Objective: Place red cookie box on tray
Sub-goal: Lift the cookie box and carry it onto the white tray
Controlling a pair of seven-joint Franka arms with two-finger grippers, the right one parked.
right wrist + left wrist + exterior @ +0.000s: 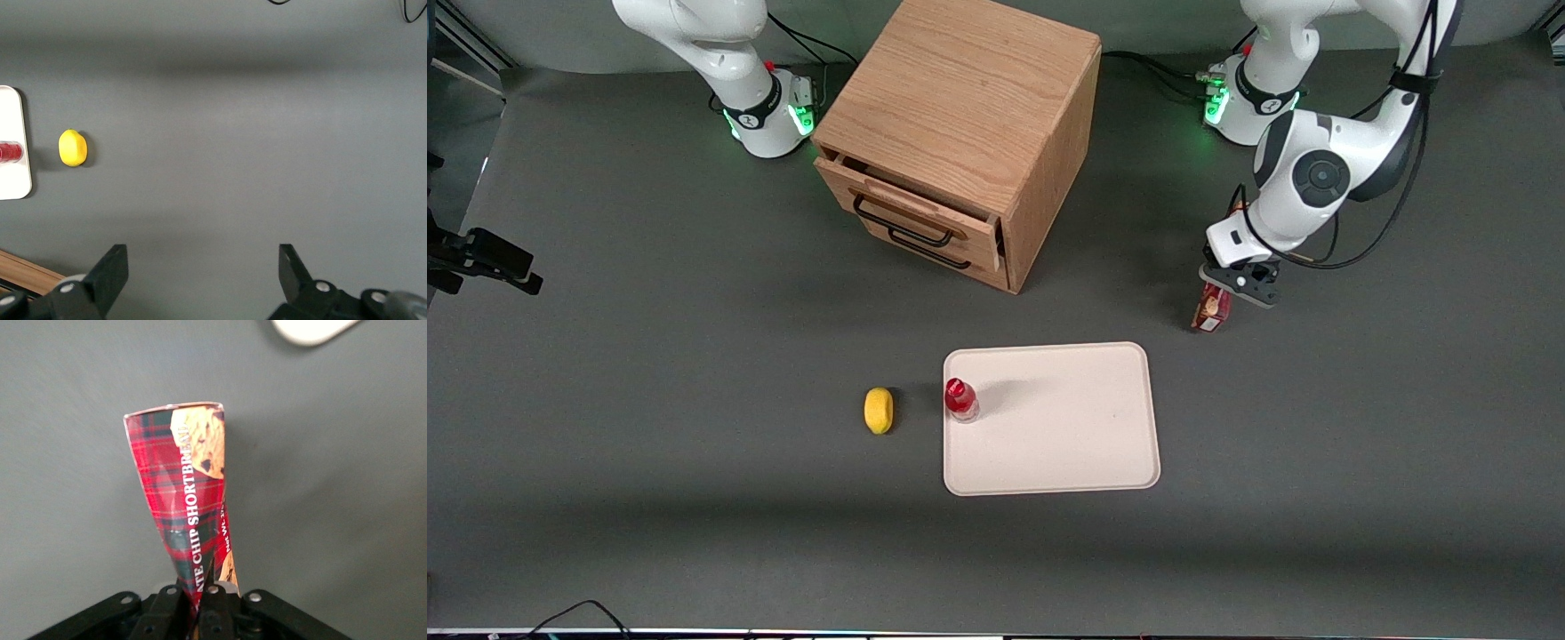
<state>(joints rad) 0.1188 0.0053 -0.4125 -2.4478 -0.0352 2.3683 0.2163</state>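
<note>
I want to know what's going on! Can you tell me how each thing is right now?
Hand: shut on the cookie box, farther from the front camera than the tray.
Cookie box: pinched at one end, hanging off the tray, not placed yet.
Tray: flat on the table, bottle on it.
Bottle: upright, red cap on.
Lemon: lying beside the tray.
Drawers: top one slightly open.

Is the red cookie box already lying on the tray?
No, the red cookie box hangs clamped in the gripper, apart from the tray.
</note>
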